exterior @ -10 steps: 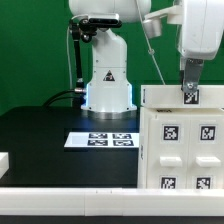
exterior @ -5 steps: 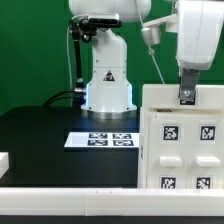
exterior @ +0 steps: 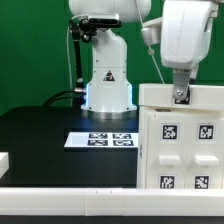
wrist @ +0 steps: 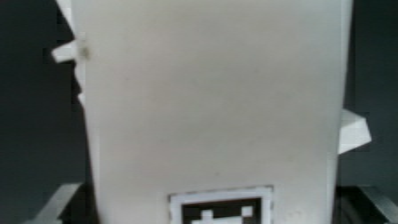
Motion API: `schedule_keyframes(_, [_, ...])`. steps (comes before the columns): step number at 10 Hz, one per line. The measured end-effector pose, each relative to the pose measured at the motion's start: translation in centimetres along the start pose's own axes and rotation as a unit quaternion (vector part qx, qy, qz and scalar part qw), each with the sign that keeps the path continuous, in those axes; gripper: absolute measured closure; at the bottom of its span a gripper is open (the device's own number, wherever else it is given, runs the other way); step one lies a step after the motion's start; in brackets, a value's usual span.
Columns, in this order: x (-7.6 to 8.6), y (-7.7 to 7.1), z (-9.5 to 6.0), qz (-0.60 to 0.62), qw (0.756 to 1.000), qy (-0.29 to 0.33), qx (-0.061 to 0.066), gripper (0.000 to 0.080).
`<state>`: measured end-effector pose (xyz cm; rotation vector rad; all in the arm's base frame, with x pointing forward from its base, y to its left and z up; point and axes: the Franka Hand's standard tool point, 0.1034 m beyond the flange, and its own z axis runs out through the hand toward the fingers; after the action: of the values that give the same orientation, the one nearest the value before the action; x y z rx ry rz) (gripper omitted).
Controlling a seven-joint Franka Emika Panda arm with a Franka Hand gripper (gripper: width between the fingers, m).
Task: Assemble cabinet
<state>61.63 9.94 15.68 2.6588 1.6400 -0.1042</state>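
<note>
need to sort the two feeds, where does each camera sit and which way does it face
Exterior view: off the arm at table height, facing the robot base across the black table; shows the marker board, the cabinet and the gripper at its top.
Wrist view: on the wrist, close against the cabinet; fingers not clearly visible.
Shared: the cabinet.

Upright white tagged cabinet (exterior: pixel 181 140), table's right
</note>
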Motion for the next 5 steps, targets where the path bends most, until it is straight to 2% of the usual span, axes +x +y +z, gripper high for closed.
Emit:
schedule_keyframes(1, [-0.03, -0.21, 0.04, 0.084, 0.996, -0.002, 0.008, 0.0249])
schedule_keyframes(3, [0.04, -0.28, 0.09, 0.239, 0.97, 0.0, 0.05, 0.0249])
schedule_keyframes(4, [-0.04, -0.16, 0.07, 0.276, 0.96, 0.002, 0.055, 0.0248])
schedule_keyframes(5, [0.03, -0.21, 0.08, 0.304, 0.951, 0.0, 0.055, 0.0248])
